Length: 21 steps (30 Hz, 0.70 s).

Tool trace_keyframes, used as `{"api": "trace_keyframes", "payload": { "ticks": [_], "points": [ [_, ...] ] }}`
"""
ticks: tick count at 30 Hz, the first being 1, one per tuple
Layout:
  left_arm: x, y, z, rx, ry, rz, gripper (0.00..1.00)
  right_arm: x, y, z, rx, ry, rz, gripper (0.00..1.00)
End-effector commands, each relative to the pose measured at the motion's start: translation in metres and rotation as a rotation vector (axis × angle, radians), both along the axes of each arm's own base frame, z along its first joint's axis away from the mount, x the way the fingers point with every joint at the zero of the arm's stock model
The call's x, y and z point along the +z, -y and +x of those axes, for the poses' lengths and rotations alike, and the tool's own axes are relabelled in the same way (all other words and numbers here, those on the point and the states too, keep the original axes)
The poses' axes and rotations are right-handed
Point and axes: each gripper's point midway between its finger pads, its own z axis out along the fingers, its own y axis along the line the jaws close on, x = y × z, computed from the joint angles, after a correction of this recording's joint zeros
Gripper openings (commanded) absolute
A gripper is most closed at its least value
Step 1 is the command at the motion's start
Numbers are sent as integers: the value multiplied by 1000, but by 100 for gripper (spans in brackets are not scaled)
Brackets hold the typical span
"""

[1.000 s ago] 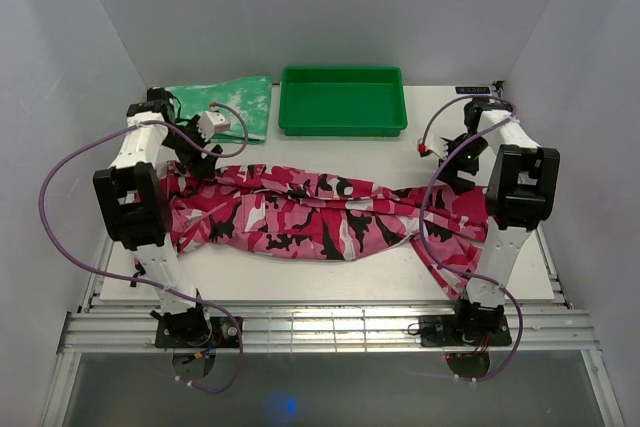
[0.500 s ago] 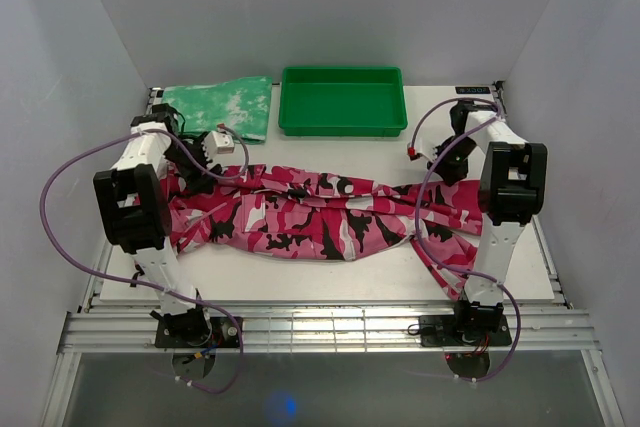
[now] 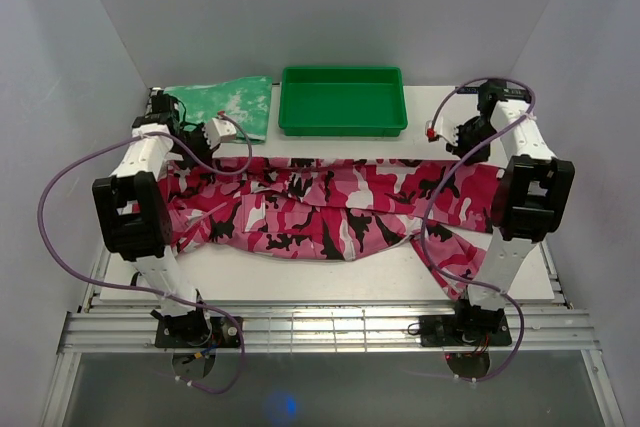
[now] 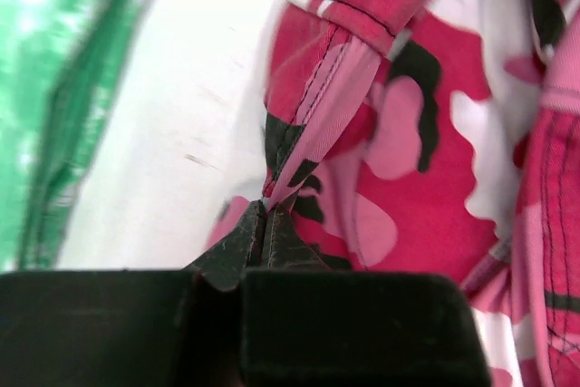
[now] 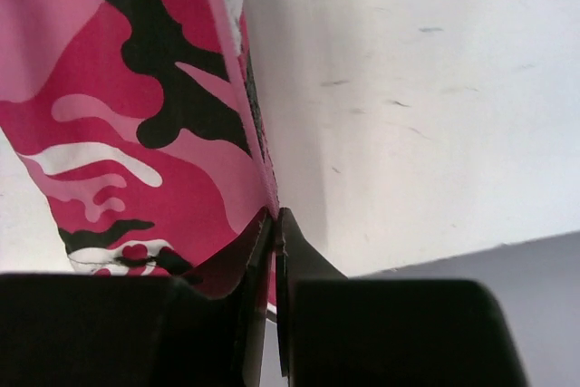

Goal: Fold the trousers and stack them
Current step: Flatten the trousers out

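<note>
**Gripping the camouflage trousers by the far edge, one pinch at each end**

Found the trousers (image 3: 330,209) stretched crosswise over the bench (image 3: 330,275), with the far edge drawn fairly straight between the two arms, the near edge rumpled, and one end trailing toward the right arm's base. Saw the left pincer (image 4: 265,217) pressed together on a stitched hem fold, close to the mottled green cloth (image 3: 225,102). Saw the right pincer (image 5: 275,221) nipped tight on a thin cloth edge at the opposite end. Judged the fabric soft, light and limp: sure to sag and drape between the two grips, not fragile, not very slippery. Reckoned hems and seams the best hold, being thicker and less likely to pull free, with both ends carried level to keep any fold square.
</note>
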Motion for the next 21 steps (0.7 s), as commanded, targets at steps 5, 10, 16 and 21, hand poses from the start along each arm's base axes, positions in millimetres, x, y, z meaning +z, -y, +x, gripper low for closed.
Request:
{"api": "trace_keyframes", "payload": {
  "ticks": [5, 10, 16, 21],
  "points": [
    [42, -1, 82, 212, 105, -153, 0, 6, 10, 80, -50, 145, -10, 8],
    [31, 1, 136, 364, 90, -165, 5, -18, -5, 143, -104, 278, -83, 14],
    [33, -7, 140, 501, 53, -115, 85, 13, -7, 147, -219, 334, -84, 82],
    [68, -23, 97, 552, 38, -139, 90, 55, -3, 75, -260, 217, -8, 86]
  ]
}}
